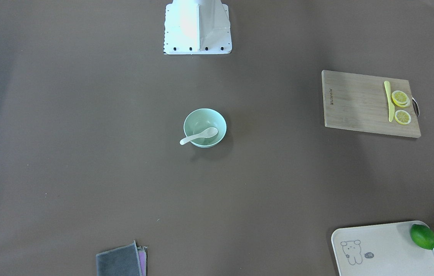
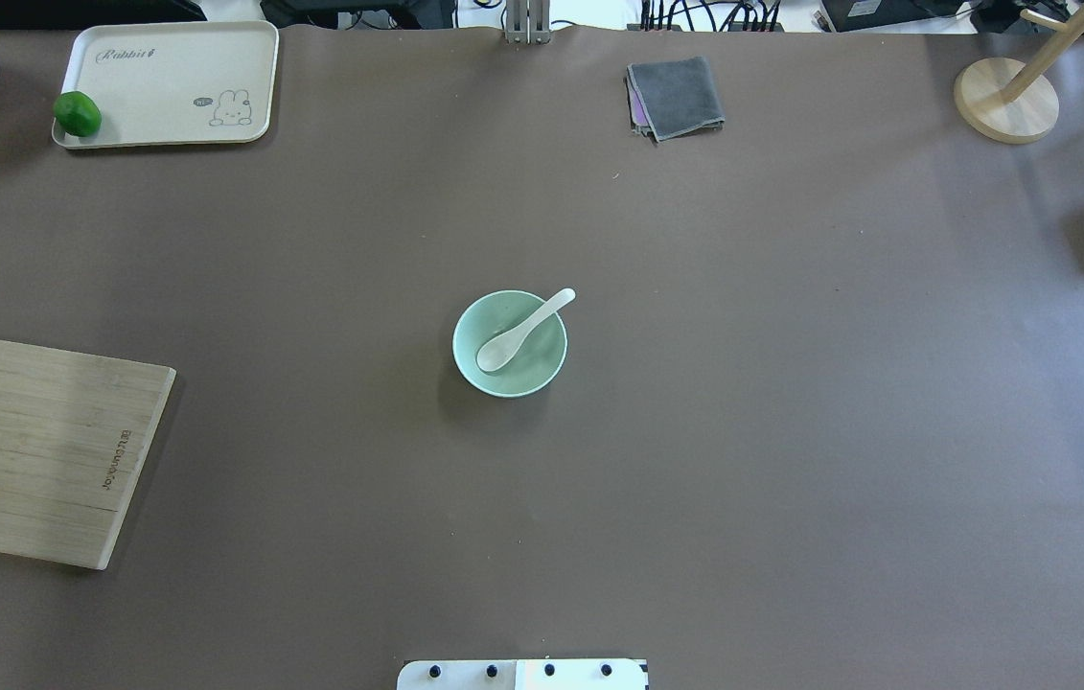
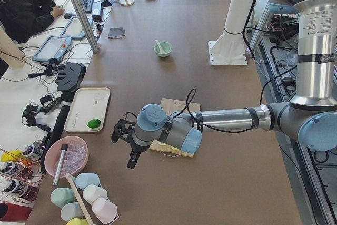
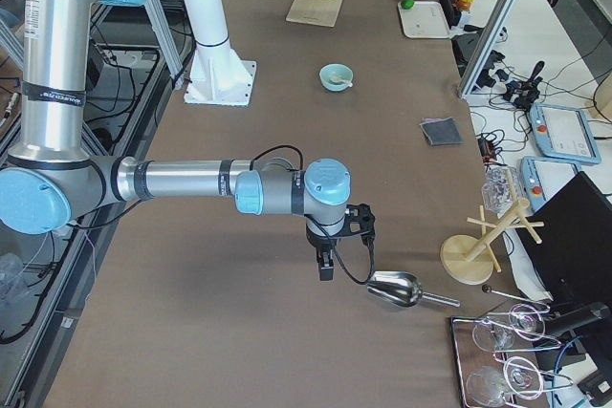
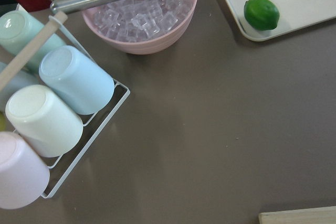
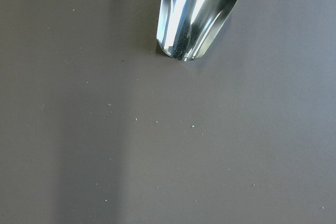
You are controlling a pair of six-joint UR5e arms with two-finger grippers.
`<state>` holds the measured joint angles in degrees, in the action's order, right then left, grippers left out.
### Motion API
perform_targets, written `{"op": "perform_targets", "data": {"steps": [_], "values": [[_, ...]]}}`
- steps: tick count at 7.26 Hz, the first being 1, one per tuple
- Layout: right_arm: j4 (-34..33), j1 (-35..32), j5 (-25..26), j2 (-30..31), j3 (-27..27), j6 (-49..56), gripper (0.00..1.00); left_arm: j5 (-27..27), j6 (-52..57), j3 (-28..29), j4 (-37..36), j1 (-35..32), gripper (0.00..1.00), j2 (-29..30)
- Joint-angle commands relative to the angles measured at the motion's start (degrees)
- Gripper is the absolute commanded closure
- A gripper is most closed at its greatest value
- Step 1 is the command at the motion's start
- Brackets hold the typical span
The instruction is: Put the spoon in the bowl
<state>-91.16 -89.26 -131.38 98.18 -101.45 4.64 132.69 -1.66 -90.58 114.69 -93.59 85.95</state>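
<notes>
Left gripper (image 3: pixel 125 150), right gripper (image 4: pixel 330 257): side views only, jaws unreadable. Metal scoop (image 6: pixel 197 14) cut off at top edge.

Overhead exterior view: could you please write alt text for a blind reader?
A white spoon rests in a mint-green bowl centred on the brown table, its handle over the rim. A cutting board, tray with lime and grey cloth sit near edges.
</notes>
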Motion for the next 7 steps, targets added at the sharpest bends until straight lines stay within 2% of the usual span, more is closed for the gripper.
{"op": "perform_targets", "data": {"steps": [1,2,7], "values": [[-1.4,0.0,-3.4,0.3,0.1,-0.2,0.0,-0.3,-0.2,-10.8,-14.2,0.1,0.02,-1.8],[-1.7,0.0,-3.5,0.2,-0.1,-0.3,0.0,-0.2,-0.2,-12.6,-14.7,0.2,0.02,-4.2],[-3.8,0.3,-3.7,-1.1,-0.7,-1.3,0.0,0.2,-0.1,-11.5,-14.8,0.3,0.02,-4.6]]}}
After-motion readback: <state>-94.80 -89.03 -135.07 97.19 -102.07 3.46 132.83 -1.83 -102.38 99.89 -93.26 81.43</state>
